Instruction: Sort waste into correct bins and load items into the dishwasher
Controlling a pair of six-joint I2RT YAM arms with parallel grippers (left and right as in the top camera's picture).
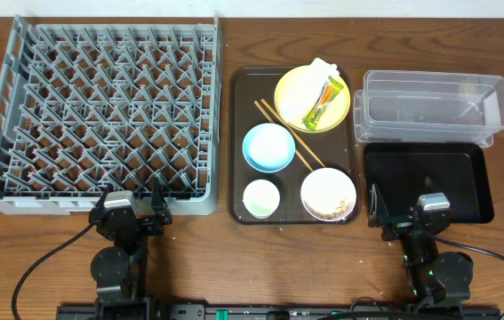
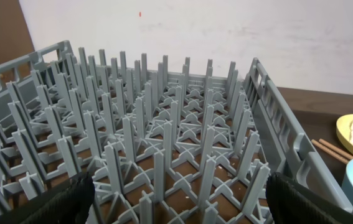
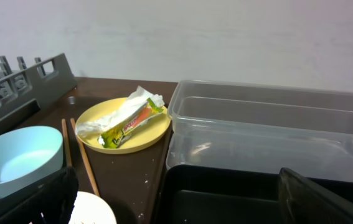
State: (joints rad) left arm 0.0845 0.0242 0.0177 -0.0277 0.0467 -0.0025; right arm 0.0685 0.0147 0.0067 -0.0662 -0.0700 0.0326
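left end effector (image 1: 132, 201): fingers spread, empty, at near wall of large square grey plastic dish rack (image 1: 20, 191)
right end effector (image 1: 401, 210): fingers spread, empty, over near edge of shallow glossy black rectangular tray (image 1: 465, 182)
done: nothing; rack, black tray and clear rectangular plastic tub (image 1: 434, 108) all hold nothing
left: everything, on dark brown serving tray (image 1: 237, 142): round yellow plate (image 1: 292, 93), light blue bowl (image 1: 268, 147), white bowl (image 1: 327, 192), small white cup (image 1: 260, 197)
waste: green-and-yellow snack wrapper (image 1: 322, 102) and crumpled white paper napkin (image 1: 323, 69) on plate
wrapper axis: diagonal, near-left to far-right
thin wooden chopsticks (image 1: 287, 133): diagonal, far-left to near-right, between plate and blue bowl
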